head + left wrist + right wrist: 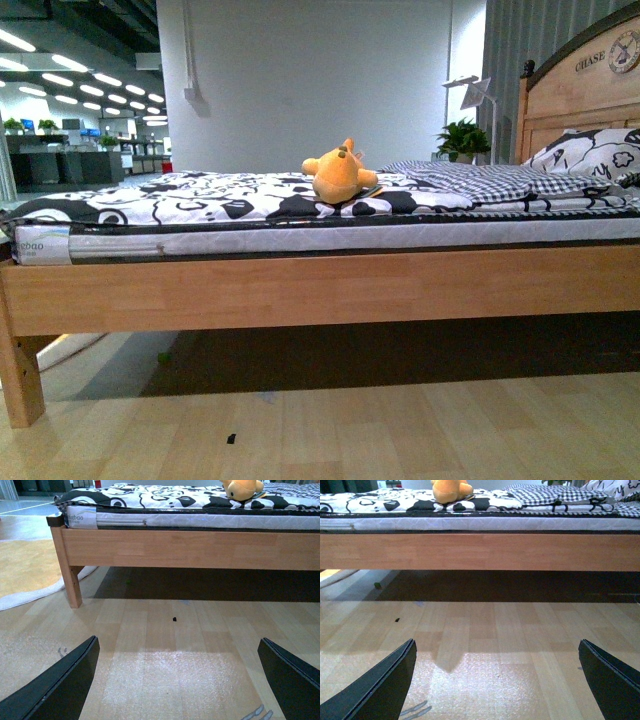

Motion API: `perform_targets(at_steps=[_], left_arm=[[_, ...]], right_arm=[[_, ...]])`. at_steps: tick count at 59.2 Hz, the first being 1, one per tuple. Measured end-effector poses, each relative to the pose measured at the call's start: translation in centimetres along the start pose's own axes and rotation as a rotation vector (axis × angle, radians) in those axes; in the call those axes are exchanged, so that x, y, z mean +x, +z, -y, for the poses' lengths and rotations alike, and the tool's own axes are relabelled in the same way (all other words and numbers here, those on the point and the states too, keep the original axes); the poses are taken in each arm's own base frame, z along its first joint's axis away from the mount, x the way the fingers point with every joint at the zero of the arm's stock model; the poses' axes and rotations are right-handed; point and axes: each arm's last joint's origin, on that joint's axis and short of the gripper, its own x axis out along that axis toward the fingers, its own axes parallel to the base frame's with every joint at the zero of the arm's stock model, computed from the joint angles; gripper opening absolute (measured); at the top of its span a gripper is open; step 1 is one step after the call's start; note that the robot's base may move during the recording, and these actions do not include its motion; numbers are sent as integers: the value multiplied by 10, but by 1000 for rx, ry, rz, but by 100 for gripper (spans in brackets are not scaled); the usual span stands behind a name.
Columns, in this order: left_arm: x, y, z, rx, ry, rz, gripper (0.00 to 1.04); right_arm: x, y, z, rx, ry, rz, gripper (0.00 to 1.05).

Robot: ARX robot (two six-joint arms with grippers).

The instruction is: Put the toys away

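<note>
A yellow-orange plush toy (340, 174) sits on the black-and-white sheet of the bed (300, 285), near the middle. It also shows in the left wrist view (243, 488) and the right wrist view (451, 490). My left gripper (177, 680) is open and empty, low above the wooden floor, well short of the bed. My right gripper (497, 680) is open and empty too, also low over the floor in front of the bed. Neither arm shows in the front view.
A folded checked blanket (480, 180) and a patterned pillow (590, 150) lie toward the wooden headboard (585, 85). A bed leg (72, 587) stands at the foot end beside a pale rug (30, 567). A small dark speck (174, 619) lies on the floor.
</note>
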Motion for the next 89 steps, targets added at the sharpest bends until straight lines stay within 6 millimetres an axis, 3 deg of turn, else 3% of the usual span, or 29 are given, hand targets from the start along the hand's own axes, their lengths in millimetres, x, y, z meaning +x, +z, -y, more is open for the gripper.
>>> perform_targets(at_steps=[89], left_arm=[[0,0,0,0,0,0,98]], right_arm=[[0,0,0,0,0,0,98]])
